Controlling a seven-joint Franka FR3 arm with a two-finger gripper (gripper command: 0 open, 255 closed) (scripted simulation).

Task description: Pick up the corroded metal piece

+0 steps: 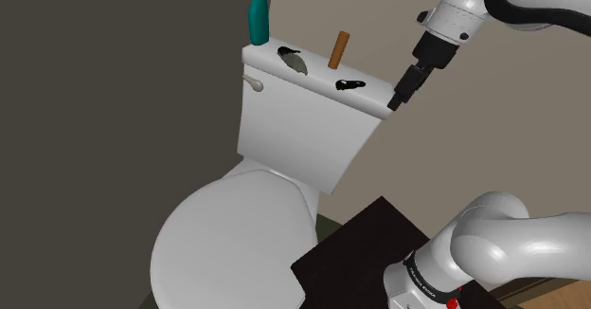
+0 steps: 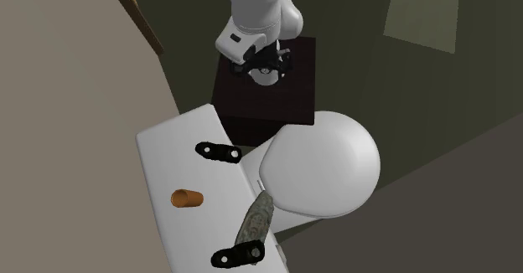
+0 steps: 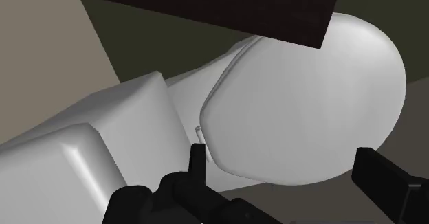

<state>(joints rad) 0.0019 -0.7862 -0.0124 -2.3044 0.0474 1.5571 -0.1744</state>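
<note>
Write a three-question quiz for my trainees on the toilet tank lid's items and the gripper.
1. True or false: the gripper holds the corroded piece.
2. In the shoulder view, which thing stands at the left end of the tank lid? A) bottle B) cylinder C) corroded piece
3. Fill in: the gripper's fingers are ___.

Key: 1 false; 2 A; 3 open.

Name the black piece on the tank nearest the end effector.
The lone black piece beside the brown cylinder; the other sits at the mottled grey piece's end.
</note>
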